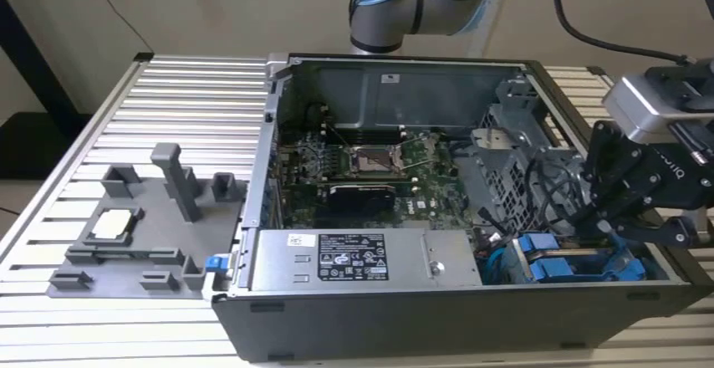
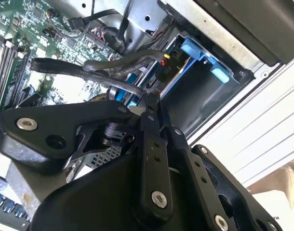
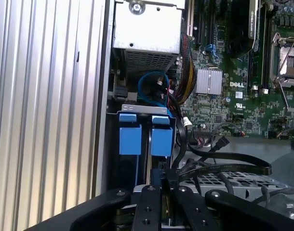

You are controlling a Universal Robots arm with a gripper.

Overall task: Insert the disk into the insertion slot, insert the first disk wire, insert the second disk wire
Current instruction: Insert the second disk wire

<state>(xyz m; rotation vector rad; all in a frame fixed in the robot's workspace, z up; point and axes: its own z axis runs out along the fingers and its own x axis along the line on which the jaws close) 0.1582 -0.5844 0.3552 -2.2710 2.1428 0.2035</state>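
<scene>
The disk, its blue frame showing, already sits in the slot at the case's corner on the exterior view's right, so the wire steps appear to be in hand. The gripper hangs just above the bay, its fingers narrowed onto a black wire. Seating its plug calls for fine alignment. Glossy flexible cabling, ribbed metal bench.

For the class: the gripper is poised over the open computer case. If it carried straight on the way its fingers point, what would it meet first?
Most likely the black cables lying right at the tips of the gripper, with the blue-tabbed drive carriers in the drive cage just beyond. Depth is unclear, so this order is a judgement.
</scene>
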